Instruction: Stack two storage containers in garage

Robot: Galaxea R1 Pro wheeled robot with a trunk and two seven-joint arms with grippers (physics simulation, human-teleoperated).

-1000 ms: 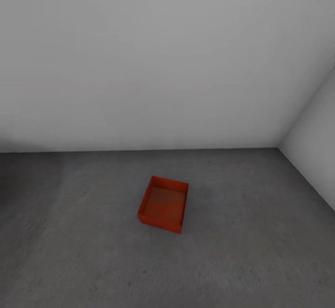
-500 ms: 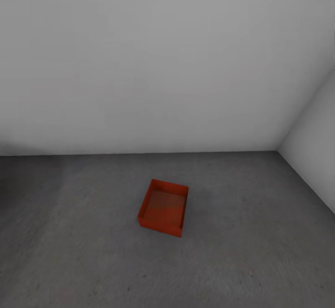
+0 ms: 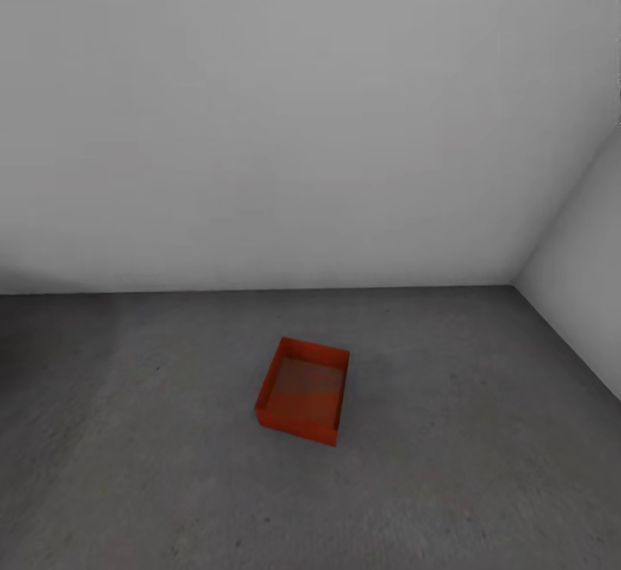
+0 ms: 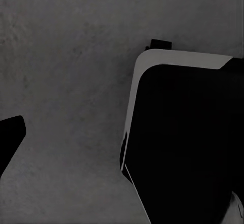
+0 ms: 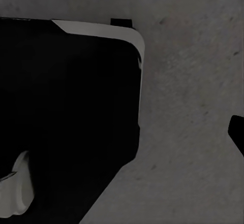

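Left gripper finger above floor (mottled)

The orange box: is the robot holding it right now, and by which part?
No. The storage container sits alone on the floor, with nothing touching it. The wrist views show no container.

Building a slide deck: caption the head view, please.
One orange-red storage container sits alone on the grey concrete floor near the garage's white wall corner.
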